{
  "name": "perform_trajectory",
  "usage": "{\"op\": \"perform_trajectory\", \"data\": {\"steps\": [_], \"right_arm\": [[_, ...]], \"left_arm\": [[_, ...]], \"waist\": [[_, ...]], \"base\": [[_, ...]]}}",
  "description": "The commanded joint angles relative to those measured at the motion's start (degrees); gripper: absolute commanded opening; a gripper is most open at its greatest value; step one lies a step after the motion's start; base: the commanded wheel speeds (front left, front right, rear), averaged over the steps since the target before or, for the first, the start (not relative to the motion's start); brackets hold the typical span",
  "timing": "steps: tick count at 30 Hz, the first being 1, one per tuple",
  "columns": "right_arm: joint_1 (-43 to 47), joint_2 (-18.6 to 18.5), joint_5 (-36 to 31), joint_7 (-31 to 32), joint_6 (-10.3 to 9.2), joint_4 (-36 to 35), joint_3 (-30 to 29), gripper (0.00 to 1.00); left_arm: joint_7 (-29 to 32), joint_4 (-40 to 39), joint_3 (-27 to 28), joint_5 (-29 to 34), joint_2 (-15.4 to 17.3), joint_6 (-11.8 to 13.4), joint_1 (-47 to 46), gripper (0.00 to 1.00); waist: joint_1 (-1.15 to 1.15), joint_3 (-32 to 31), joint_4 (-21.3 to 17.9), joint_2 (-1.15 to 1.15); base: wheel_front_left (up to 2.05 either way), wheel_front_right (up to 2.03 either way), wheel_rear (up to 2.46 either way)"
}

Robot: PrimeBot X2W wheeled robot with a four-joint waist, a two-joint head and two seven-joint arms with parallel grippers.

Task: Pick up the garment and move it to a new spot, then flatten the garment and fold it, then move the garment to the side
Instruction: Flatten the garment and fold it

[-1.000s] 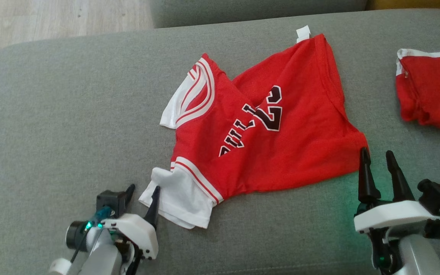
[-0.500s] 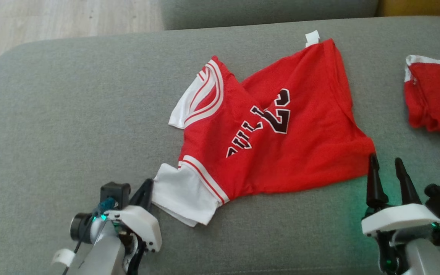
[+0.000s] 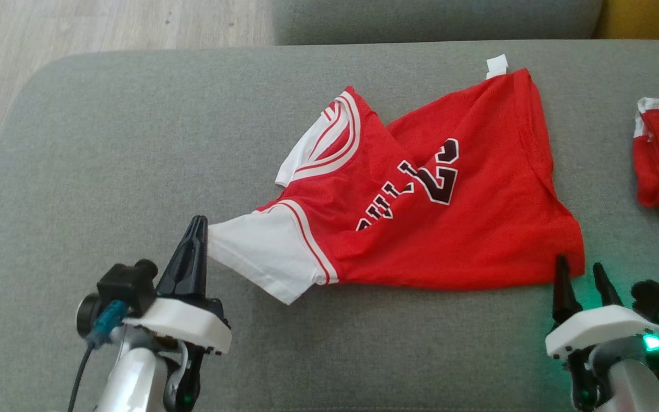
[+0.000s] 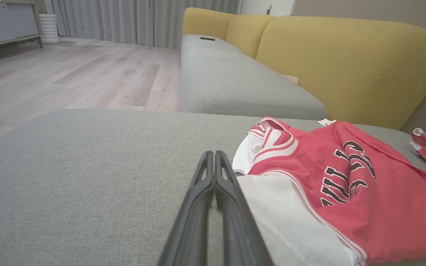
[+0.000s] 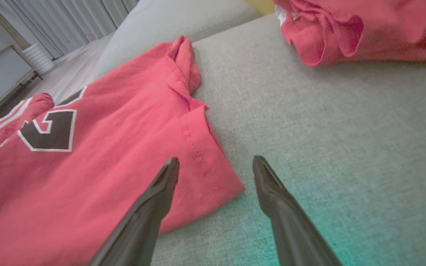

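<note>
Closed since the earlier frame, the left gripper (image 3: 198, 224) was clamped on the white sleeve (image 3: 261, 252) of the red jersey (image 3: 478, 229) on the grey fabric cushion (image 3: 106, 143). Flattening was judged in hand, with the wide-open right gripper (image 3: 580, 264) needed at the hem (image 3: 571, 258).

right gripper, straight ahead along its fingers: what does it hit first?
Likely the red jersey: its hem corner lies between the open fingers of the right gripper. Height above the grey cushion is unclear, so it may pass over the fabric.
</note>
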Motion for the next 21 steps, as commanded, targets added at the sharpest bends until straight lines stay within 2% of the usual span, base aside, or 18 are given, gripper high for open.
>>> {"op": "perform_trajectory", "data": {"steps": [1, 12, 13, 15, 19, 21], "right_arm": [[-2.1, -0.3, -0.3, 0.0, -0.05, -0.9, 1.4, 1.0], [-8.3, -0.3, -3.0, -1.0, -0.05, 14.1, 0.9, 1.0], [-8.8, -0.3, -2.7, -1.3, -0.05, 15.1, 1.3, 0.83], [-9.5, -0.3, -2.6, -2.4, -0.05, 16.5, 2.1, 0.0], [-10.9, -0.3, -1.3, -4.5, -0.05, 17.1, 3.9, 0.0], [-11.6, -0.3, 1.5, -5.2, -0.05, 15.8, 5.7, 0.0]], "left_arm": [[-0.7, -2.2, 1.9, 0.6, 0.4, -0.2, -1.8, 0.0], [-0.7, -3.7, 0.6, -0.2, 0.4, -0.6, -1.3, 0.0], [-0.7, -3.8, 0.6, -0.3, 0.4, -0.6, -1.2, 0.0], [-0.7, -4.2, 0.9, -0.5, 0.4, -0.5, -1.1, 0.0], [-0.7, -5.4, 1.9, -2.6, 0.4, -0.4, -0.9, 0.0], [-0.7, -6.9, 2.5, -2.7, 0.4, -0.5, -1.1, 0.0]], "waist": [[0.0, 0.1, 0.1, 0.0], [0.0, 0.5, 1.0, 0.0], [0.0, 0.5, 1.0, 0.0], [0.0, 0.3, 0.8, 0.0], [0.0, -0.3, 0.1, 0.0], [0.0, -0.5, -0.4, 0.0]], "base": [[0.0, 0.0, 0.0], [0.0, 0.0, 0.0], [0.0, 0.0, 0.0], [0.0, 0.0, 0.0], [0.0, 0.0, 0.0], [0.0, 0.0, 0.0]]}}
